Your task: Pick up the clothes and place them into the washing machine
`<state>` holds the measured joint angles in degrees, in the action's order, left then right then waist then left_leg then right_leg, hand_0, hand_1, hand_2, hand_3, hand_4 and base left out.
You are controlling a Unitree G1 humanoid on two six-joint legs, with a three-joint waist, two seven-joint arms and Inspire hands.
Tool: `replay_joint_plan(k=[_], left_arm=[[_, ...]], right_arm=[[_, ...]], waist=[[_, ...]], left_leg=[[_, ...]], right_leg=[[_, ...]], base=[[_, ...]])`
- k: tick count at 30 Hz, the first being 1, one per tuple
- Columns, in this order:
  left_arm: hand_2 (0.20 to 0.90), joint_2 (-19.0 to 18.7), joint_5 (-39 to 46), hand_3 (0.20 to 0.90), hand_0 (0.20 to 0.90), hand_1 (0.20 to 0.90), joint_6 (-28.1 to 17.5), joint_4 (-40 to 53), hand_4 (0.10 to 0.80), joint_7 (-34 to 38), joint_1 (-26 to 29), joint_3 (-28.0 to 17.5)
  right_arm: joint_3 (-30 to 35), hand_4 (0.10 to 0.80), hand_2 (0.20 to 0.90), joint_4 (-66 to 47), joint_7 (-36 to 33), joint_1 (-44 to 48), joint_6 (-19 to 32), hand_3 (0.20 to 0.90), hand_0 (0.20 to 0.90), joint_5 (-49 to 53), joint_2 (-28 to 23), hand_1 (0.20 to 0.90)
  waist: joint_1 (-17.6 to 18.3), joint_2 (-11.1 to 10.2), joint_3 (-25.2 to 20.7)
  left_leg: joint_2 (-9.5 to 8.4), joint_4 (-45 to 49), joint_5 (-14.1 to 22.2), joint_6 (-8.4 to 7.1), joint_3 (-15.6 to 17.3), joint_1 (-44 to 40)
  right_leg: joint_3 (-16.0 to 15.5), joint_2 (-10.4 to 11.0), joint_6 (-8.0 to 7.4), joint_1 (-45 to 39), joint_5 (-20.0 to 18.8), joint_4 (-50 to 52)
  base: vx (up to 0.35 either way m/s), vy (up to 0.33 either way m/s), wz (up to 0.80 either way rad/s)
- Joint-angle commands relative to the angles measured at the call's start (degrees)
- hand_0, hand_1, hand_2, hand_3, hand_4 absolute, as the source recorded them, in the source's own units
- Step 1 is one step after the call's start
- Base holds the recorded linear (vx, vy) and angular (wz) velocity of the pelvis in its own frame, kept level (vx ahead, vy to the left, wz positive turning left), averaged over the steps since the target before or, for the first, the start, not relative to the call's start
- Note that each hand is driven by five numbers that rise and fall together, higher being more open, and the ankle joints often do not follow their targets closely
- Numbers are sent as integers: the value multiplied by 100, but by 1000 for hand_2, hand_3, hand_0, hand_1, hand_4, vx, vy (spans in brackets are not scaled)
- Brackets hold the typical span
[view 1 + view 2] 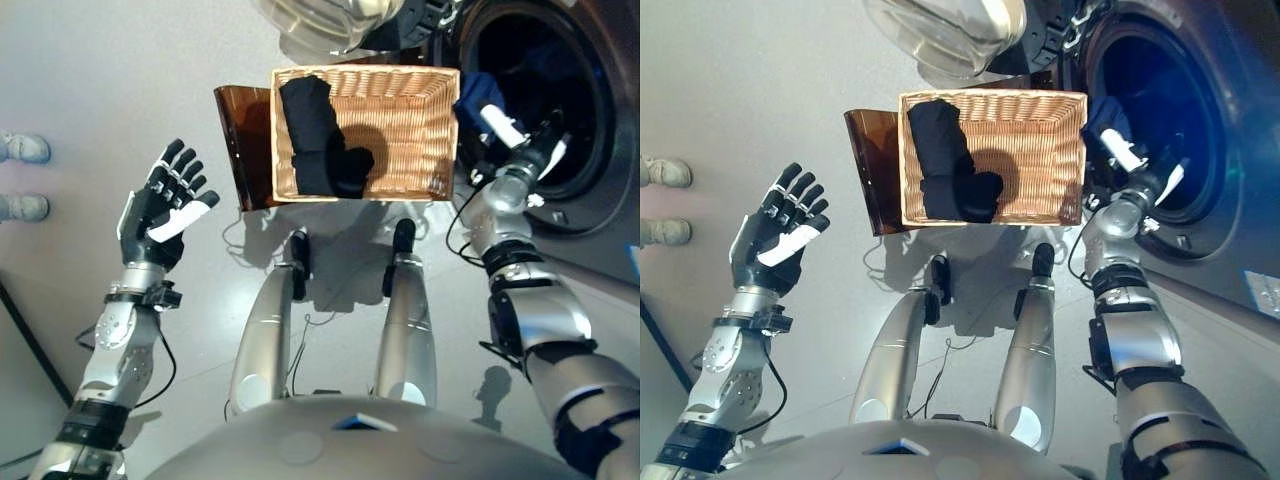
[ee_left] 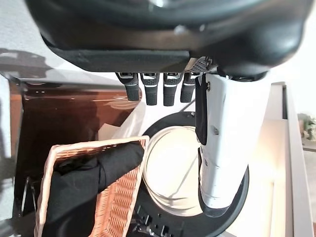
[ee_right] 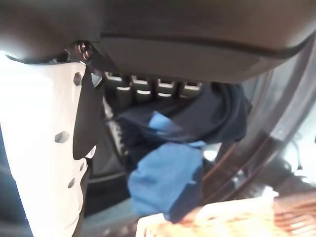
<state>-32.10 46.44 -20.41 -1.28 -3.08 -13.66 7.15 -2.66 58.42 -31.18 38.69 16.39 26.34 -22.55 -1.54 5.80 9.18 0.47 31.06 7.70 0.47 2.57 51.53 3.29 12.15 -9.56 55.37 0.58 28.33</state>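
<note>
Hovering left hand [image 1: 165, 205]: near left, fingers spread, holding nothing.
Right hand [image 1: 522, 150]: fingers spread beside blue garment [image 3: 165, 180] at washing machine [image 1: 590, 110] mouth, right.
Basket [image 1: 420, 125]: far centre, holding black clothes [image 1: 315, 135].
Door [image 1: 940, 30]: open, farthest.

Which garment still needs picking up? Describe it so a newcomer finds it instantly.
Start at the washing machine with its open round door; just left of it sits a wicker basket. Inside, against the basket's left wall, lies the black garment, the only cloth in the basket, unlike the blue garment at the drum opening.
</note>
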Motion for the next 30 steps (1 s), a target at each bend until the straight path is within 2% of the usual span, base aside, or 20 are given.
replay_joint_plan(k=[1, 2, 3, 4, 12, 15, 17, 27, 30], left_arm=[[900, -23, -233, 900, 900, 900, -543, 229, 800, 82, 32, -524], [900, -22, -236, 900, 900, 900, -545, 232, 800, 85, 32, -524], [900, 42, -269, 900, 900, 900, -538, 197, 800, 95, 21, -518], [900, 130, -324, 900, 900, 900, -528, 101, 800, 99, 14, -519], [900, 342, -625, 900, 900, 900, -511, -189, 800, 134, 94, -529], [900, 373, -630, 900, 900, 900, -509, -211, 800, 124, 83, -518], [900, 463, -651, 900, 900, 900, -518, -302, 800, 156, 92, -514], [900, 488, -779, 900, 900, 900, -529, -303, 800, 216, 67, -547], [900, 505, -780, 900, 900, 900, -555, -314, 800, 196, 32, -580]], right_arm=[[-127, 800, 900, -795, -5, -216, 711, 900, 900, -334, 171, 900], [-125, 800, 900, -810, -9, -223, 711, 900, 900, -338, 172, 900], [-181, 800, 900, -833, 18, -384, 709, 900, 900, -412, 252, 900], [-341, 800, 900, -835, 105, -679, 636, 900, 900, -584, 364, 900], [-858, 800, 900, -768, 420, -1217, 340, 900, 900, -1164, 458, 900], [-906, 800, 900, -752, 441, -1252, 309, 900, 900, -1224, 450, 900], [-919, 800, 900, -654, 210, -1209, 193, 900, 900, -1589, 390, 900], [-863, 800, 900, -949, 100, -1128, 208, 900, 900, -1675, 272, 900], [-1053, 800, 900, -1039, -32, -1212, 65, 900, 900, -2305, 124, 900]], waist=[[76, -170, -114], [86, -169, -79], [91, -182, -127], [121, -225, -135], [134, -296, -110], [140, -303, -115], [107, -314, -153], [76, -279, -119], [87, -287, -170]], left_leg=[[-106, -998, -484, -134, -227, -197], [-109, -1023, -660, -106, -197, -140], [-87, -1078, -519, -151, -251, -281], [-67, -1268, -760, -151, -258, -362], [-36, -1868, -1006, -211, -418, -945], [-30, -1892, -1026, -216, -430, -984], [-42, -1914, -1018, -222, -459, -1056], [-34, -1825, -1011, -230, -454, -935], [-17, -1801, -993, -228, -459, -889]], right_leg=[[-329, -77, 304, -531, 107, -472], [-352, -66, 335, -490, -60, -524], [-355, -88, 298, -635, 79, -555], [-433, -79, 308, -784, -146, -827], [-617, -94, 236, -1426, -355, -1495], [-633, -86, 234, -1475, -366, -1520], [-659, -76, 221, -1573, -384, -1573], [-621, -51, 233, -1442, -344, -1488], [-619, -54, 232, -1404, -336, -1458]], base=[[-51, -20, -2], [74, -37, 2], [-25, -30, 7], [76, -38, 7], [41, -44, -1], [26, -18, 11], [59, -25, 8], [3, -3, 3], [9, 0, -3]])
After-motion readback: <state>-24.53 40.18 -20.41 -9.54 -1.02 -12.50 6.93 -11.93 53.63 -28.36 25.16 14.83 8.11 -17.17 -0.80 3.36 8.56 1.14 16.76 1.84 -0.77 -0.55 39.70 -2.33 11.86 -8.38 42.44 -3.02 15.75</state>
